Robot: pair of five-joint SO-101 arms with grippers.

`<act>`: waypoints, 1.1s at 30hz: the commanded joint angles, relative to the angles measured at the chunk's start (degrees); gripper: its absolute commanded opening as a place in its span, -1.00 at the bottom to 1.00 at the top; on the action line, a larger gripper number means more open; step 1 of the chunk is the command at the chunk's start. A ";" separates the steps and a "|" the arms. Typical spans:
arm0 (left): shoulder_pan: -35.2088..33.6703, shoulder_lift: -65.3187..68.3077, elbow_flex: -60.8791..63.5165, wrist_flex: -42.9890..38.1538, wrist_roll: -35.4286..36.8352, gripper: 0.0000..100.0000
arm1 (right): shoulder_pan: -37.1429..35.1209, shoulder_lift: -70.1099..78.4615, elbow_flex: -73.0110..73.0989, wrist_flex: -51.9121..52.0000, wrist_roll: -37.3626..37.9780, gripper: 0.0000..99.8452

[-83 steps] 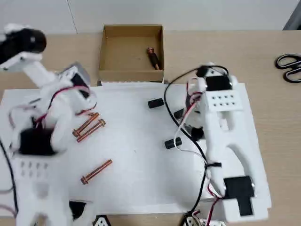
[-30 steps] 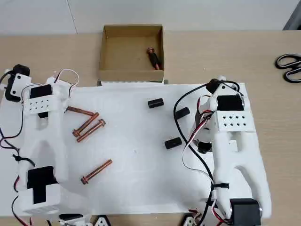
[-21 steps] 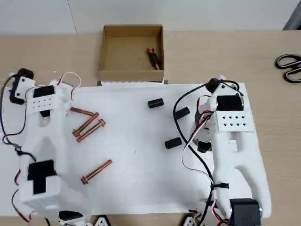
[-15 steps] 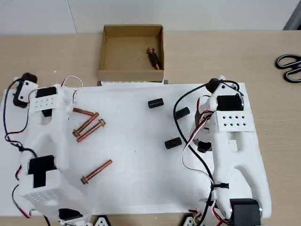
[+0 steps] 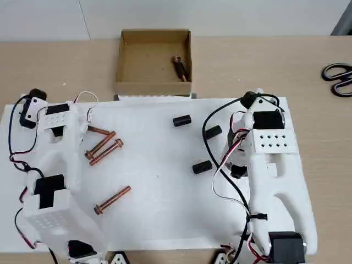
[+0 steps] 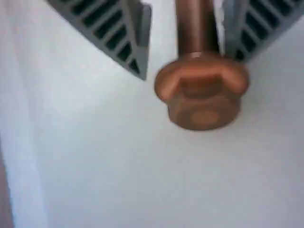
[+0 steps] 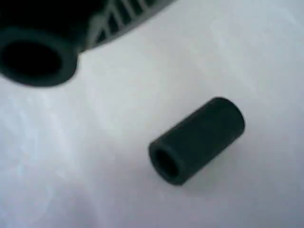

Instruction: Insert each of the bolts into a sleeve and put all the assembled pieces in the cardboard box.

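Note:
Several copper bolts lie on the left of the white mat (image 5: 165, 214). My left gripper (image 5: 82, 128) is down over the topmost bolt (image 5: 100, 131). In the left wrist view the jaws (image 6: 190, 57) are open and straddle that bolt (image 6: 202, 95): one finger touches the shank, the other stands off it. My right gripper (image 5: 237, 171) is shut on a black sleeve (image 7: 34, 57), seen end-on beside a finger (image 7: 126, 16). Three more sleeves lie loose on the mat (image 5: 181, 120), (image 5: 213, 132), (image 5: 202, 166); the last is the lying sleeve (image 7: 197, 140) in the right wrist view.
The cardboard box (image 5: 144, 60) stands beyond the mat's far edge, with one assembled bolt and sleeve (image 5: 179, 67) inside at its right. Scissors (image 5: 338, 77) lie at the far right of the wooden table. Cables loop beside both arms.
The left arm came down from a raised pose and its gripper slid onto the topmost bolt. The right arm drew back at first, then held still with the sleeve.

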 commanded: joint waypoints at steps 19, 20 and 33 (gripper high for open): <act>0.79 9.14 -15.08 11.25 0.44 -0.99 | -0.66 -2.42 -0.26 -0.13 0.53 -0.99; 0.79 9.14 -15.08 11.25 0.44 -0.99 | -0.66 -2.42 -0.26 -0.13 0.53 -0.99; 2.46 -8.88 -14.90 15.03 -2.02 -0.99 | -0.66 -2.42 -0.26 -0.13 0.53 -0.99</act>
